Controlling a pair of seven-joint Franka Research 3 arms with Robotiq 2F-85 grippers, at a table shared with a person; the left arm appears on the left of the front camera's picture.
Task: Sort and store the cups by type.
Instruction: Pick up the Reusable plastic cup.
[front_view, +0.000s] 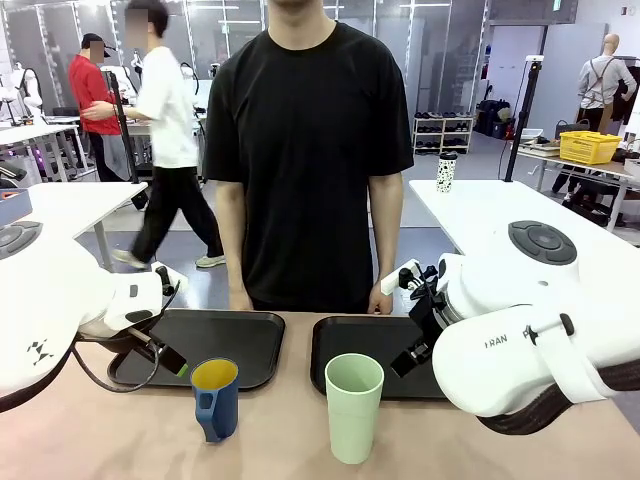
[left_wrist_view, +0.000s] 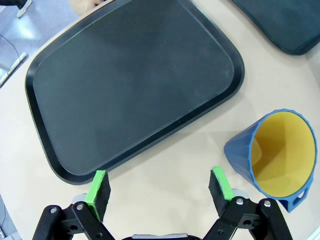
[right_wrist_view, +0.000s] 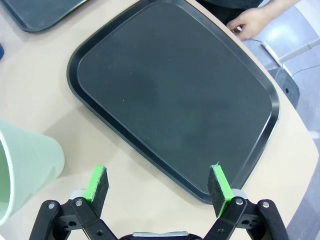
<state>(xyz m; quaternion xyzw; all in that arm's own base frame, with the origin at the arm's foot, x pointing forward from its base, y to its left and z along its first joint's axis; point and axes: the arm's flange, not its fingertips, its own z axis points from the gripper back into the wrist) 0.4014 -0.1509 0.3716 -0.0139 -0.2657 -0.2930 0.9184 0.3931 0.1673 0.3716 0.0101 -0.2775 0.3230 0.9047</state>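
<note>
Both cups stand upright on the table (front_view: 110, 440), neither stored yet. Blue mug (front_view: 216, 398) w/ yellow inside sits at 5 o'clock of the L tray (front_view: 230, 340), just off its near edge. Mint tumbler (front_view: 353, 405) sits at 7 o'clock of the R tray (front_view: 355, 338), also by the near edge. Cups are apart, not touching. L gripper (left_wrist_view: 158, 176) is spread wide and empty, above the table at the L tray's near corner. In left wrist view the mug is at 4 o'clock, near one finger, no contact. R gripper (right_wrist_view: 159, 171) is likewise spread wide and empty, over the R tray's near edge. In right wrist view the tumbler is at 8 o'clock, clear of the pads. Person's hand (right_wrist_view: 252, 21) rests at the far table edge, 1 o'clock in that view. Handling, my guess: mug looks like stiff faceted plastic, light, squat so stable. Its handle is small and faces the robot side, prob too tight for a finger, so pinch across the body below the rim, or put one finger inside over the wall. Tumbler looks thin-walled, light, smooth, tapered, and tall so tippy. A nudge could knock it over, and a hard squeeze may flex it. Take it mid-height across the body, square on, centred btwn the pads.
</note>
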